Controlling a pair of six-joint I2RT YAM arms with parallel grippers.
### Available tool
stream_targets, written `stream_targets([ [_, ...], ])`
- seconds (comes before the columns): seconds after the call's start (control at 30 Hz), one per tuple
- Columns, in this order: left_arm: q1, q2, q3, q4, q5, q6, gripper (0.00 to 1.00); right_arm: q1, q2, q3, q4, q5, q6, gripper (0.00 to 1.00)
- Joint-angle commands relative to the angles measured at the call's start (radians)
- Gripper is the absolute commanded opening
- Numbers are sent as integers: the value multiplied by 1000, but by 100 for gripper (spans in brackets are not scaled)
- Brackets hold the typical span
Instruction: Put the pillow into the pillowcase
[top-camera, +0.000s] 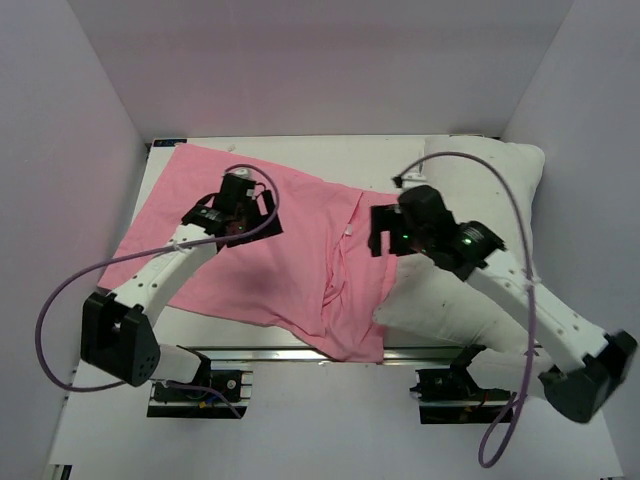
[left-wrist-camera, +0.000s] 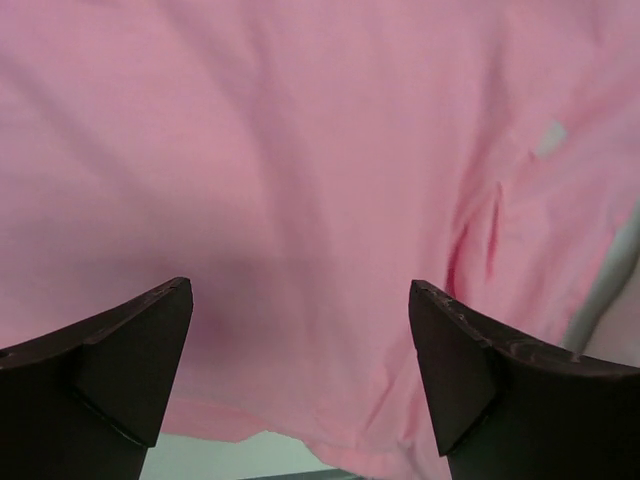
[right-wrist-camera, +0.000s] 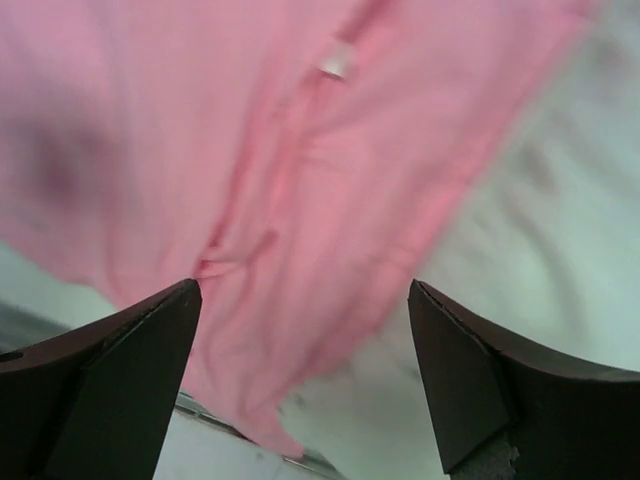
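Note:
The pink pillowcase (top-camera: 290, 250) lies spread flat over the left and middle of the table, matte face up, with folds near its right edge. The white pillow (top-camera: 480, 190) lies at the right, partly on top of the pillowcase's right edge. My left gripper (top-camera: 245, 225) hovers open over the pillowcase's upper left part; its view shows pink cloth (left-wrist-camera: 300, 160) and a bit of white table between the spread fingers. My right gripper (top-camera: 385, 232) is open above the pillowcase's right edge; its view shows pink cloth (right-wrist-camera: 250, 170) at left and the white pillow (right-wrist-camera: 520, 260) at right.
The white table (top-camera: 330, 150) has a bare strip along the back. A metal rail (top-camera: 300, 353) runs along the near edge, where the arm bases sit. White walls enclose the left, back and right sides. Purple cables loop off both arms.

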Motion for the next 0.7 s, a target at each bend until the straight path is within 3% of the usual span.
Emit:
stream_targets([
  [0.0, -78, 62, 61, 71, 114, 97, 98, -67, -135, -38, -397, 220, 188, 89],
  [0.17, -276, 120, 118, 176, 366, 258, 98, -320, -314, -116, -534, 309, 279, 89],
  [0.2, -319, 154, 133, 193, 516, 281, 98, -362, -322, -128, -537, 307, 263, 89],
  [0.3, -400, 202, 119, 325, 784, 287, 98, -504, -321, -168, -494, 283, 218, 89],
  [0.37, -466, 243, 125, 391, 786, 291, 98, -621, -306, -193, -412, 189, 184, 89],
  [0.43, -545, 312, 200, 341, 771, 348, 98, -716, -293, -228, -304, 99, 131, 89],
  [0.53, -583, 427, 280, 279, 713, 361, 98, -747, -260, -225, -264, -16, 140, 89],
  [0.67, -592, 557, 337, 239, 750, 362, 98, -773, -289, -272, -56, -186, 190, 89],
])
